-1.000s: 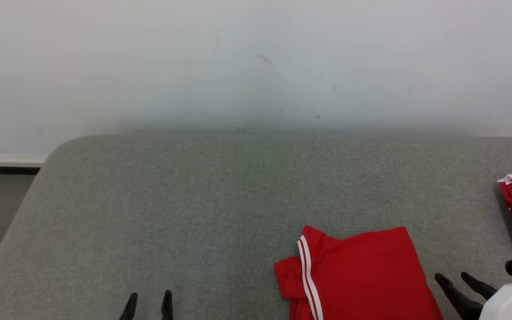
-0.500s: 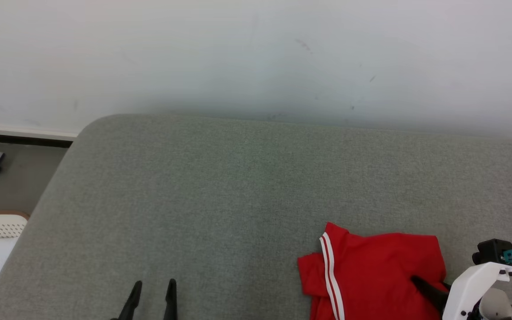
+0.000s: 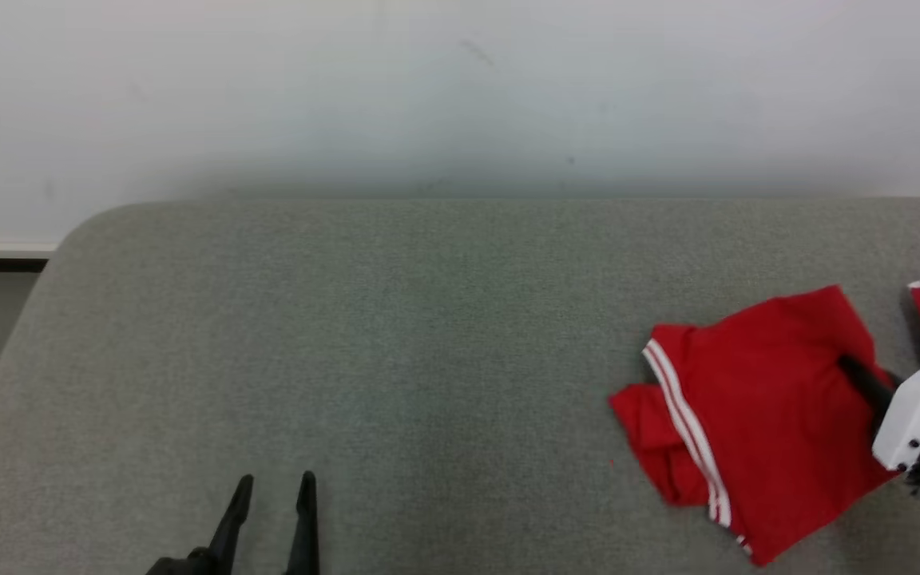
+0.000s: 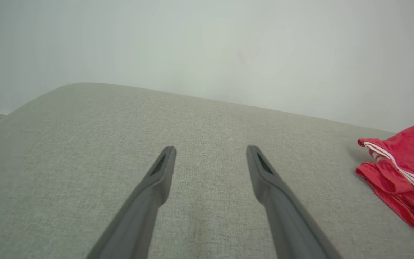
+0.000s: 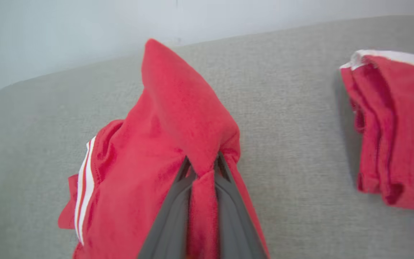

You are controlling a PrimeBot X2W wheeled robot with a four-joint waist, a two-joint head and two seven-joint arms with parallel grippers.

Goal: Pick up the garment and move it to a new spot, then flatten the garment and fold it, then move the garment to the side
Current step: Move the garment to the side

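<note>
My right hand (image 5: pixel 203 162) pinched a fold of the red garment (image 3: pixel 755 399) near the cushion's (image 3: pixel 428 359) right edge. I judged a quick, low drag safest (left hand (image 4: pixel 210 149) spread, idle).

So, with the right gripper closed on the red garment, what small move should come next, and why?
Probably carry the garment a little to the robot's right and lower it beside the second red garment. The right gripper is shut on its edge, it already looks folded, and bare grey cushion lies between the two.
</note>
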